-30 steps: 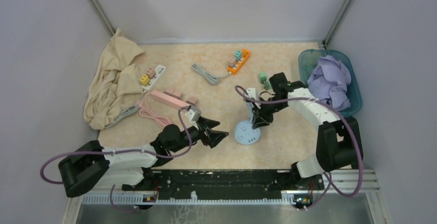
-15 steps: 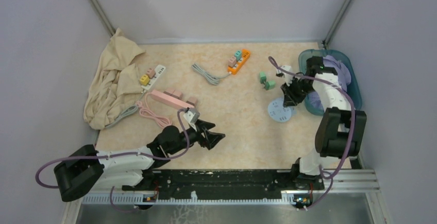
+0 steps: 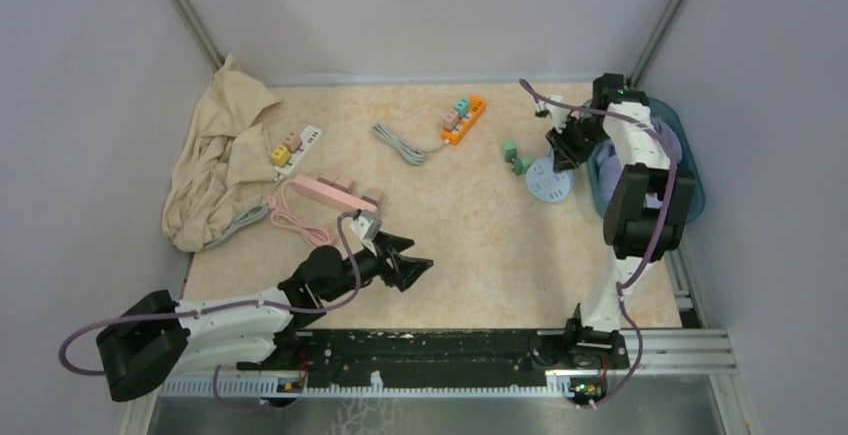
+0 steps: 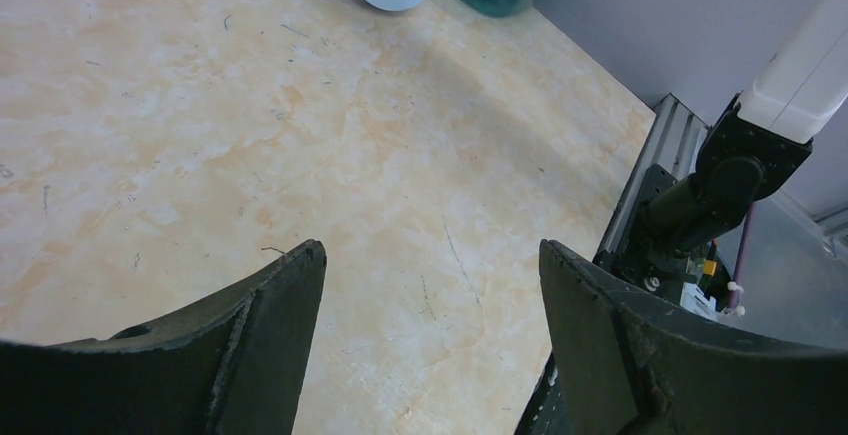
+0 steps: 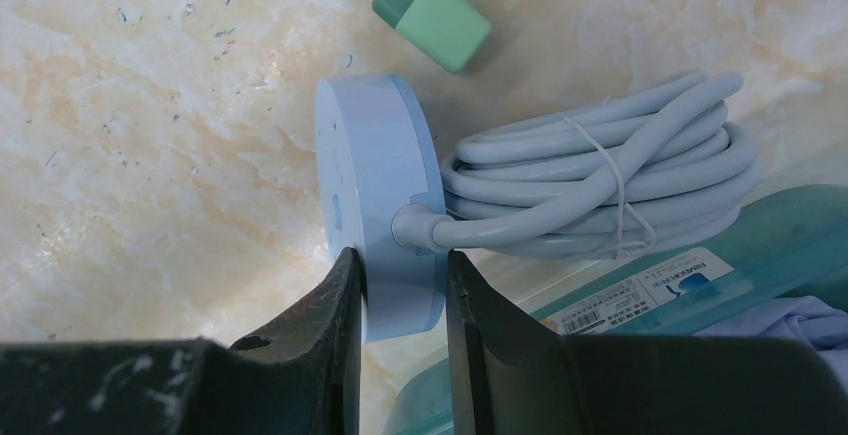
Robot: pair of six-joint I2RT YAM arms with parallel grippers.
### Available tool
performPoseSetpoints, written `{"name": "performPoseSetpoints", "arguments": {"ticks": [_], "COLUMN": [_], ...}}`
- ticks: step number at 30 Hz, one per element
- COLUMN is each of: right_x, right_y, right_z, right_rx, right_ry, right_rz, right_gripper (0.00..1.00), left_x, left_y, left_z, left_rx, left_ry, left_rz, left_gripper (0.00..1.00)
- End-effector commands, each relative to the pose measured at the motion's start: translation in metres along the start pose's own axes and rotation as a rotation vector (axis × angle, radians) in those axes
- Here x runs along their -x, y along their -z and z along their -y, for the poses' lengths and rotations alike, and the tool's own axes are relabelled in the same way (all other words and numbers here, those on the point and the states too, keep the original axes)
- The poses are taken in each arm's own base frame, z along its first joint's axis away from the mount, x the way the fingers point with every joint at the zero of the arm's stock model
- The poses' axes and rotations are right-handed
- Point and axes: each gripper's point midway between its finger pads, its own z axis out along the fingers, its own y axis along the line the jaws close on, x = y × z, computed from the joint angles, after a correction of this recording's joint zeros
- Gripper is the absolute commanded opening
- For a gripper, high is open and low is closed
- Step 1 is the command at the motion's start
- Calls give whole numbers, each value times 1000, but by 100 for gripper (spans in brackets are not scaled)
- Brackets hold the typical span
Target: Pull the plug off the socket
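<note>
Right end effector [image 5: 400, 275] is clamped tight on the rim of the round socket [image 5: 375, 185], right next to the teal bin [image 5: 700, 245] at the counter's [image 3: 480, 235] far right. Green plug [image 5: 432, 15] lies loose on the counter just beside it. Left end effector [image 4: 430, 255] hangs wide open, holding nothing.

Left arm lies stretched out low over the bench [image 3: 480, 255], its claw [image 3: 413, 269] gaping wide open. Right arm extends way out to the far right corner, claw [image 5: 400, 260] pinched onto the round socket [image 5: 385, 175].
</note>
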Motion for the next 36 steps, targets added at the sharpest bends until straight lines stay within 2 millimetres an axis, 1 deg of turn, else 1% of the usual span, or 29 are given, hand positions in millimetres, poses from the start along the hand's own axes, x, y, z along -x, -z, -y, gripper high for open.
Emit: {"name": "performPoseSetpoints", "arguments": {"ticks": [1, 2, 4, 6, 7, 9, 11, 12, 13, 14, 18, 19, 20, 21, 22, 24, 26, 27, 29, 31, 33, 36], "right_x": [-26, -29, -34, -31, -28, -20, -12, -8, -4, 0, 11, 14, 17, 23, 28, 37, 52, 61, 78, 90, 96, 92], "right_y": [-16, -19, -18, -14, -11, -2, 6, 11, 16, 21, 45, 51, 58, 69, 75, 83, 89, 94, 97, 98, 96, 89], "right_z": [-2, 2, 13, 16, 16, 13, 8, 6, 3, 2, -4, -6, -8, -11, -15, -27, -42, -53, -72, -94, -115, -143], "right_rx": [36, 18, -44, -75, -87, -106, -113, -116, -119, -126, -175, -194, -214, -239, -252, -253, -239, -226, -182, -128, -75, -15], "right_ry": [-29, -50, -97, -117, -125, -126, -125, -125, -124, -125, -140, -145, -144, -137, -136, -142, -147, -144, -134, -114, -92, -40], "right_rz": [-101, -116, -145, -138, -127, -91, -58, -44, -28, -16, 19, 30, 47, 75, 100, 167, 267, 336, 471, 598, 707, 802], "right_gripper": [6, 8, 13, 27, 33, 43, 50, 52, 56, 58, 62, 64, 65, 66, 66, 67, 67, 67, 67, 67, 69, 72], "left_x": [2, 4, 11, 25, 30, 48, 70, 87, 98, 110, 151, 155, 163, 180, 186, 202, 217, 225, 239, 252, 262, 276], "left_y": [4, 4, 3, 0, -1, -3, -6, -8, -9, -10, -12, -13, -13, -14, -15, -18, -24, -27, -32, -38, -42, -47], "left_z": [-2, -1, 3, 11, 15, 26, 30, 34, 36, 36, 40, 40, 43, 51, 55, 65, 76, 82, 93, 103, 112, 120], "left_rx": [10, 11, 13, 9, 7, -5, 25, 43, 69, 100, 224, 257, 273, 268, 278, 273, 255, 243, 221, 197, 170, 128], "left_ry": [11, 27, 88, 172, 200, 221, 266, 295, 323, 356, 495, 526, 548, 573, 595, 626, 655, 665, 681, 685, 683, 689], "left_rz": [8, 11, 22, 33, 22, 21, 37, 55, 63, 68, 79, 62, 56, 67, 59, 54, 53, 53, 53, 54, 61, 91], "left_gripper": [84, 85, 91, 99, 100, 100, 100, 100, 100, 100, 100, 100, 100, 100, 100, 100, 100, 100, 100, 100, 100, 100]}}
